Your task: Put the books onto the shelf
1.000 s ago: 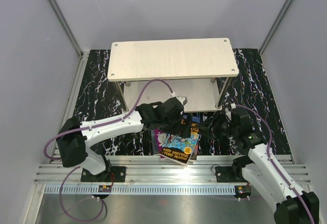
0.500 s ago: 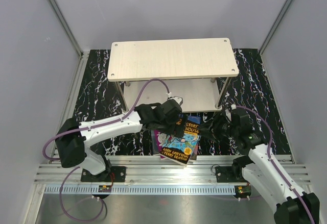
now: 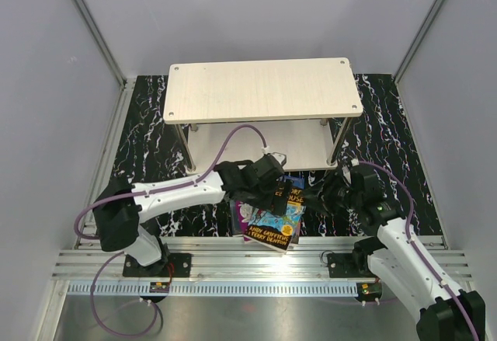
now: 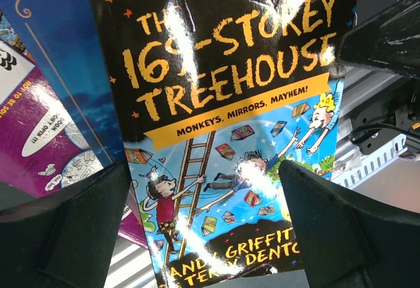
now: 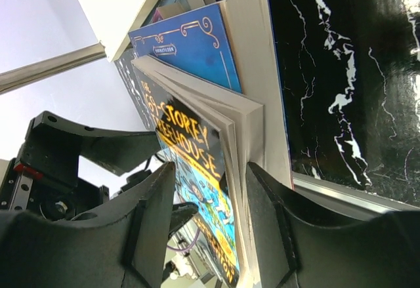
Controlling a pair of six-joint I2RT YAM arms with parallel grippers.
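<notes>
While the stack of paperbacks waits on the table, my left gripper [image 4: 210, 229] hangs directly over it with its fingers spread as wide as they go, holding nothing. Between and just below those fingers lies the 169-Storey Treehouse [image 4: 223, 104], face up on top of the pile. A purple book [image 4: 46, 144] peeks out from under it on the gripper's left side.

A blue book [image 5: 190, 45] with gold ornament sits underneath, flat on the purple book. The Treehouse's page edge is fanned and raised a little off it.

My right gripper [image 5: 210, 170] has come in from the side at that raised edge. Its fingers are part way apart with the page block between them, and I cannot tell whether they are pinching it or only straddling it.

Beyond both grippers stands the shelf [image 3: 264, 92], its top board bare. No book shows on the part of the lower board [image 3: 303, 143] that I can see.

As I judge it, the step in hand is freeing the top book from the pile. Next I need a sure hold on that edge. Then comes a lift clear of the blue cover and a carry forward to a board, keeping the thin book from sagging.
</notes>
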